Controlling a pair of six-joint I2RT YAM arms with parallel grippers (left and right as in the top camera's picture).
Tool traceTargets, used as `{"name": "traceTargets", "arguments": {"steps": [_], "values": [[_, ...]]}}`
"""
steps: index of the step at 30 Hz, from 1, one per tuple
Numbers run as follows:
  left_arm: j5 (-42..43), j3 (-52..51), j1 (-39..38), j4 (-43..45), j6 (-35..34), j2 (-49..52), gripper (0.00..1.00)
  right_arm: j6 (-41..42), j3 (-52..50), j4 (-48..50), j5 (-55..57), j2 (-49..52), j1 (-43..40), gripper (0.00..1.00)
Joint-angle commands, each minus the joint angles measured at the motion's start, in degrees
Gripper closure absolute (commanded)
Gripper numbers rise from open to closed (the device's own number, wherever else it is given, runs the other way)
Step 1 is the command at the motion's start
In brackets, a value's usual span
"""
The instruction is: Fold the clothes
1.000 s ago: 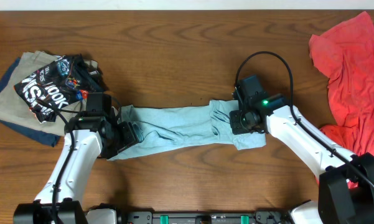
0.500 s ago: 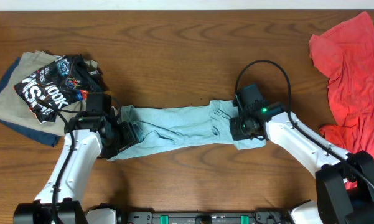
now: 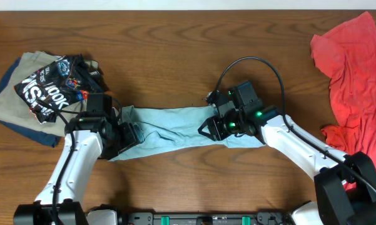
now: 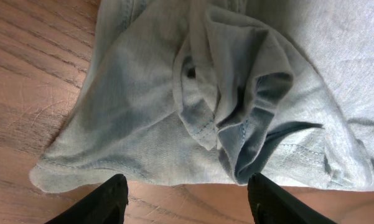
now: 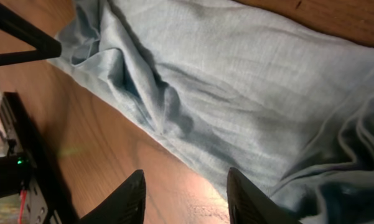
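Overhead view: a plain light blue cotton T-shirt (image 3: 175,128) lies bunched into a long band on the brown wooden table (image 3: 175,50), near the middle, between the two arms. The left gripper (image 3: 128,134) is at the left end of this band and the right gripper (image 3: 213,128) is over its right part. From above, one cannot tell how wide the fingers are. A larger coral-red shirt (image 3: 356,69) lies crumpled at the far right side, well apart from the blue one. At the far left there is a pile: a black tee with white lettering (image 3: 50,90) on top of a khaki garment (image 3: 12,94) and a navy garment (image 3: 37,134).

Left wrist view: the left gripper (image 4: 190,202) has its two black fingers (image 4: 106,199) wide apart, and nothing is between them. The T-shirt (image 4: 236,81) is just beyond the tips, with a stitched hem and a folded lump of cloth in the middle. Bare table (image 4: 25,74) shows on the left.

Right wrist view: the right gripper (image 5: 185,196) also has its fingers (image 5: 127,196) apart and holds nothing. Under it, the edge of the T-shirt (image 5: 249,81) runs diagonally across the wood, with soft wrinkles.
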Motion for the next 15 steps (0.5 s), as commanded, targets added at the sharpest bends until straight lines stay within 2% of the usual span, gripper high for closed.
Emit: {"name": "traceTargets", "arguments": {"steps": [1, 5, 10, 15], "values": [[-0.1, -0.4, 0.2, -0.3, 0.8, 0.2, 0.36, -0.4, -0.1, 0.0, -0.5, 0.5, 0.2, 0.60], [-0.1, -0.4, 0.2, -0.3, 0.8, 0.2, 0.36, 2.8, 1.4, -3.2, 11.7, 0.0, -0.5, 0.64], [-0.2, -0.4, 0.2, -0.3, 0.8, 0.2, 0.36, 5.5, 4.0, -7.1, 27.1, -0.6, -1.0, 0.62], [-0.3, -0.4, 0.2, -0.3, 0.8, 0.2, 0.36, 8.5, 3.8, -9.4, 34.6, -0.5, -1.0, 0.60]]}}
